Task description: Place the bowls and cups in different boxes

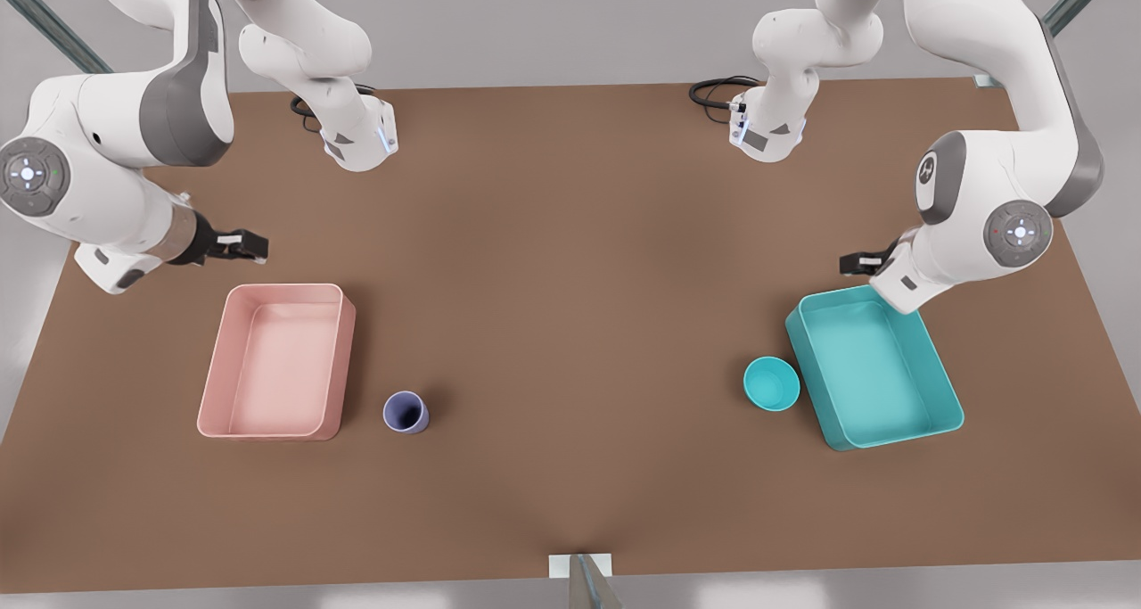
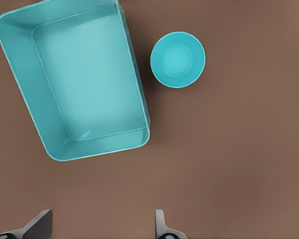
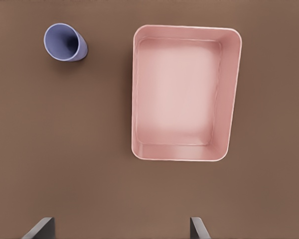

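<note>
- Both jaws spread wide, nothing held. Left gripper [image 1: 854, 261] hangs beyond the far end of the teal box [image 1: 927, 346], on the front view's right; right gripper [image 1: 250, 246] hangs off the far end of the pink box [image 1: 214, 386], on the left.
- Teal bowl [image 1: 772, 383] sits upright on the table [image 1: 570, 324], just beside the teal box, maybe touching its wall — hard to tell.
- Lavender cup [image 1: 406, 412] stands near the pink box's near corner, apart from it.
- Both boxes hold nothing, so no sorting is done yet.
- Step in hand: reaching. Best to come straight down, one finger inside the rim and one outside, and keep clear of the box wall beside the bowl.
</note>
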